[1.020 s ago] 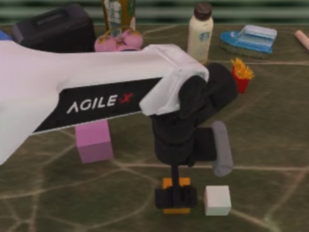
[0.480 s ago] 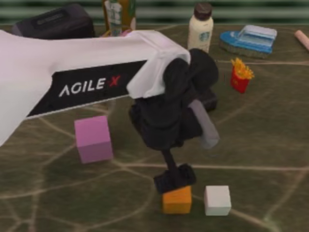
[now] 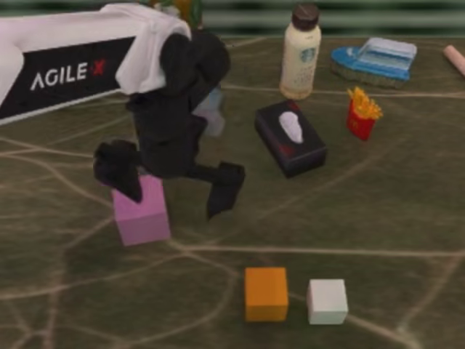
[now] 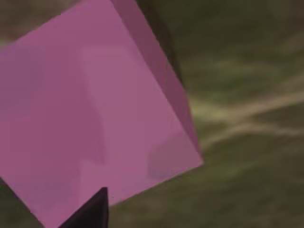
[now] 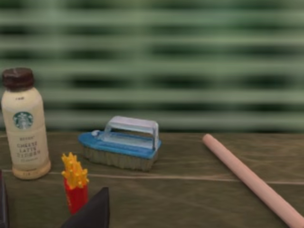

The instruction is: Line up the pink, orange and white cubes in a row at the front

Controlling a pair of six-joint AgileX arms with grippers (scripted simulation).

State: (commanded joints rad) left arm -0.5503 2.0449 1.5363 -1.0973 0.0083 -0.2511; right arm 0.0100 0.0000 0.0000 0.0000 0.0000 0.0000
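The large matte light-pink cube sits left of centre in the top view, well apart from the small matte orange cube and the small matte off-white cube, which stand just beside each other near the lower edge, right of centre. The left pincer hangs over the pink cube with its fingers spread wide and nothing between them; one finger overlaps the cube's upper left corner, the other is off to the cube's right.

In the left wrist view the cube fills the frame turned on the diagonal, so the jaws look misaligned with its faces. To do this well, I would square the pincer to two opposite flat sides, centre it, descend, then close. The row's open spot seems to be left of the orange cube on the dark green tabletop.

The right arm is out of the top view; whether its pincer is open I cannot tell.
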